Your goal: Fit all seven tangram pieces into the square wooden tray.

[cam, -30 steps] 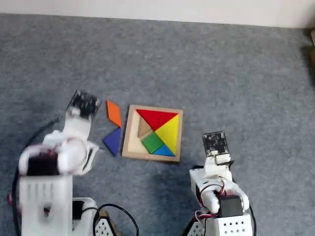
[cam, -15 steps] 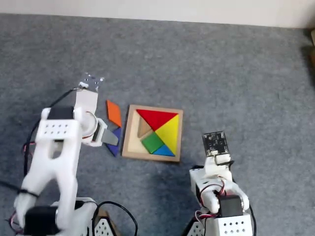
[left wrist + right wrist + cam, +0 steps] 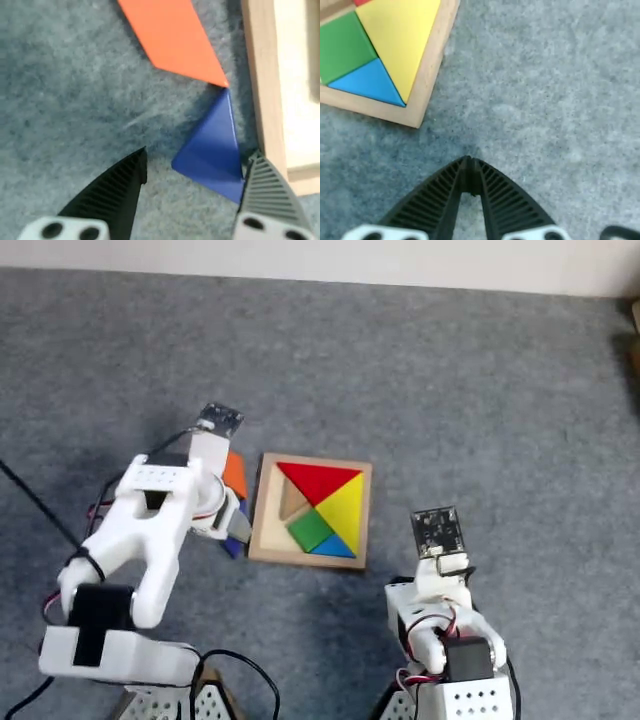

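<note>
So the big change from a second ago: the left arm [image 3: 150, 530] has swung in from the left and now sits over the two loose pieces, where before it was off to their left and both lay in plain sight. From the high view it now covers most of the blue triangle [image 3: 212, 155] and part of the orange parallelogram [image 3: 172, 35]. Neither piece has moved, the tray [image 3: 260, 75] hasn't either, and the right arm [image 3: 445, 630] is parked exactly where it was. The left gripper [image 3: 199, 155] is spread wide with the blue triangle between its fingers, much closer to the grey one on the tray side than to the black one; can't tell if the grey one actually touches it. The triangle lies flat on the carpet [image 3: 450, 370], just left of the tray's left wall, towards its near end. Its far tip meets the orange parallelogram's near corner. Inside the tray are the red triangle [image 3: 318, 480], yellow triangle [image 3: 345, 508], green square [image 3: 309, 530] and light blue triangle [image 3: 335, 547]. The right gripper [image 3: 470, 165] is clamped closed on nothing, over bare carpet near the tray's near right corner.
</note>
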Tool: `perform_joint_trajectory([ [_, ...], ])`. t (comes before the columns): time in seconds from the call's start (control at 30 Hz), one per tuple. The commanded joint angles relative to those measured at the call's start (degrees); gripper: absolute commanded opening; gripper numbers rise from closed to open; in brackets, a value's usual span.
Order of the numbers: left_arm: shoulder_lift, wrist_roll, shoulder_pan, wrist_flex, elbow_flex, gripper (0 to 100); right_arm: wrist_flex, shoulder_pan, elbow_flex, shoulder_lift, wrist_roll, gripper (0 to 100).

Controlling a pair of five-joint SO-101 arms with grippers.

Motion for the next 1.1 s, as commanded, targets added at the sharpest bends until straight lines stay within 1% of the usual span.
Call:
perform_joint_trajectory([
  [0.0, 1.36, 0.70, 2.42, -0.70, -4.00, 30, 0.40, 0.66, 6.55, -0.84, -0.18, 0.5],
  [0.1, 2.77, 0.70, 2.24, -0.53, -4.97, 26, 0.40, 0.66, 6.55, -0.84, -0.18, 0.5],
  [0.27, 5.23, 0.44, 2.51, 3.08, -7.52, 19, 0.40, 0.66, 6.55, -0.84, -0.18, 0.5],
  [0.5, 6.02, 0.62, 2.42, 5.54, -8.40, 17, 0.40, 0.66, 6.55, -0.84, -0.18, 0.5],
  [0.63, 2.07, 0.70, 2.07, 5.98, -8.40, 18, 0.40, 0.66, 6.55, -0.84, -0.18, 0.5],
  [0.73, -2.59, 0.97, 2.15, 9.85, -8.40, 24, 0.40, 0.66, 6.55, -0.84, -0.18, 0.5],
  [0.8, -6.11, 4.04, 1.54, 12.40, -8.40, 29, 0.40, 0.66, 6.55, -0.84, -0.18, 0.5],
  [0.87, -9.54, 6.59, 0.31, 14.77, -8.40, 32, 0.40, 0.66, 6.55, -0.84, -0.18, 0.5],
  [1.0, -13.67, 9.93, -1.19, 18.81, -7.60, 32, 0.40, 0.66, 6.55, -0.84, -0.18, 0.5],
  [1.07, -13.76, 11.78, -1.19, 19.16, -6.20, 32, 0.40, 0.66, 6.55, -0.84, -0.18, 0.5],
])
